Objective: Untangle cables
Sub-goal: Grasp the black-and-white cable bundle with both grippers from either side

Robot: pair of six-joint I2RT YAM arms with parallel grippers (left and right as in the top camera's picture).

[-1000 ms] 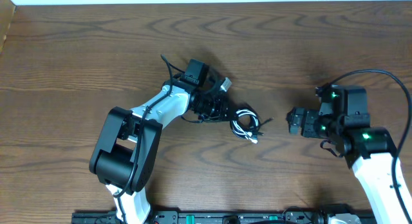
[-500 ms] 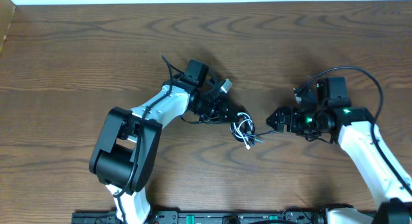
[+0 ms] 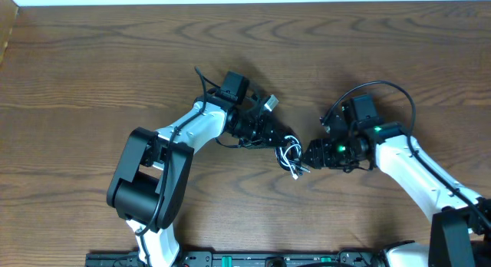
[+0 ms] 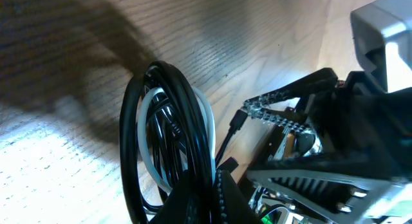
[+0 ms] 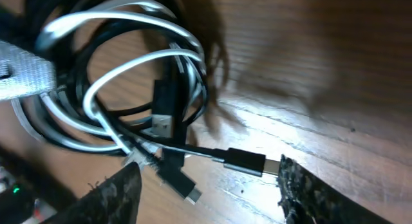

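Note:
The cables (image 3: 290, 152) form a small coiled bundle of black and white cords on the table's middle. My left gripper (image 3: 270, 133) is shut on the bundle's left side; in the left wrist view its jaws (image 4: 215, 193) pinch black strands of the coil (image 4: 168, 137). My right gripper (image 3: 304, 158) has reached the bundle's right side and stands open. In the right wrist view its fingers (image 5: 308, 197) straddle a black plug (image 5: 244, 162) and a smaller plug (image 5: 187, 187) that trail out of the white loops (image 5: 129, 64).
The brown wooden table (image 3: 92, 60) runs to a white strip at the back edge. A black rail (image 3: 268, 259) lies along the front edge. The left arm's base (image 3: 192, 258) stands at front left, and the right arm (image 3: 430, 182) stretches in from the front right.
My right gripper has travelled left across the table up to the bundle, and its jaws have narrowed. The left gripper has kept its hold, and the bundle has shifted slightly.

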